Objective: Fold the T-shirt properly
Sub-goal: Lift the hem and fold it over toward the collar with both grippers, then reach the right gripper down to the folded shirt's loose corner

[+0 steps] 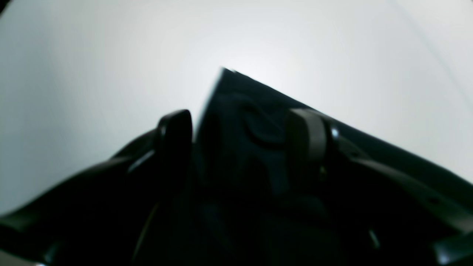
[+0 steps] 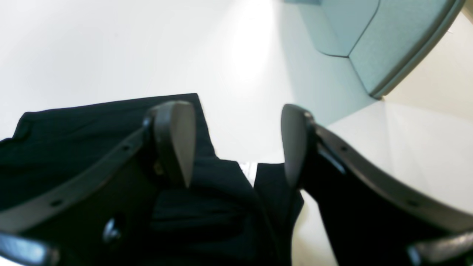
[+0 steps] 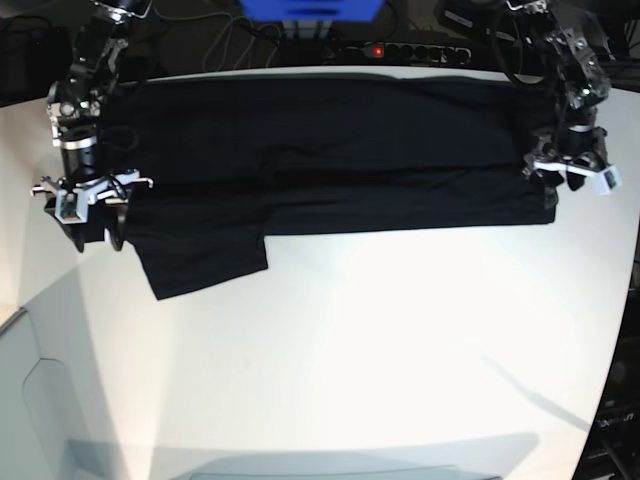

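The black T-shirt lies flat as a long band across the far part of the white table, with a sleeve flap sticking out toward the front at the left. My left gripper stands at the shirt's right end. In the left wrist view it is open, and a shirt corner lies between and beyond its fingers. My right gripper is at the shirt's left end. It is open too, one finger over black cloth, nothing gripped.
A power strip with a red light, cables and a blue object sit behind the table's far edge. A grey-green panel stands off the table's corner near my right gripper. The table's right edge runs close to my left gripper.
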Robot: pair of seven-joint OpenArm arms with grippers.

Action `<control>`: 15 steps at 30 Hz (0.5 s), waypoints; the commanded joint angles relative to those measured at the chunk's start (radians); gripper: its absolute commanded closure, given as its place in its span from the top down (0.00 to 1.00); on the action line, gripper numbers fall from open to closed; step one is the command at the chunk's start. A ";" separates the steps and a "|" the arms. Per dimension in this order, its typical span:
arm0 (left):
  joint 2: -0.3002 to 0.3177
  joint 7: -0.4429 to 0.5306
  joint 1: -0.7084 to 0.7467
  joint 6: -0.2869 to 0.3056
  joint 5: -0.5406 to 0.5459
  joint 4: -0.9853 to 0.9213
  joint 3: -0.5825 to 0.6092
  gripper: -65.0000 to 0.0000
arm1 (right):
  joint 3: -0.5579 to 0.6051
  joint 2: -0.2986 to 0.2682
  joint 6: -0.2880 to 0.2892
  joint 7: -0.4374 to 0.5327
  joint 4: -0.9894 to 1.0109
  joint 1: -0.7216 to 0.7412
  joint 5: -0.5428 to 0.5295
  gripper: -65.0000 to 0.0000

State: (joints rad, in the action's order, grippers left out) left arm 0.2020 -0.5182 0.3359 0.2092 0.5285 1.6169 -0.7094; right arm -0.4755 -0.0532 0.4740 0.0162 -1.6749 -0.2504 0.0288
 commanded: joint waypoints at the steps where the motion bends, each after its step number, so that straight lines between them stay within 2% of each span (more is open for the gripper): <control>1: 0.021 0.026 -0.024 0.003 0.008 0.012 -0.006 0.59 | -0.007 -0.012 0.001 0.031 -0.020 0.006 -0.011 0.57; 8: 0.043 0.026 -0.083 0.003 -0.075 -0.031 0.001 0.58 | -0.002 -0.012 0.001 0.031 -0.020 0.006 -0.010 0.57; 13: 0.046 0.026 -0.111 0.003 -0.127 -0.077 0.041 0.43 | -0.002 -0.012 0.001 0.029 -0.020 0.006 -0.010 0.57; 15: 0.047 0.026 -0.111 0.003 -0.126 -0.097 0.053 0.42 | -0.002 -0.012 0.001 0.029 -0.020 0.006 -0.010 0.57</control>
State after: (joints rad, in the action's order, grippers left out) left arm 0.2321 -0.5171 0.2279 0.2131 0.3985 1.5043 -0.6476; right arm -0.4747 -0.0547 0.4740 0.0158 -1.6749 -0.2508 0.0292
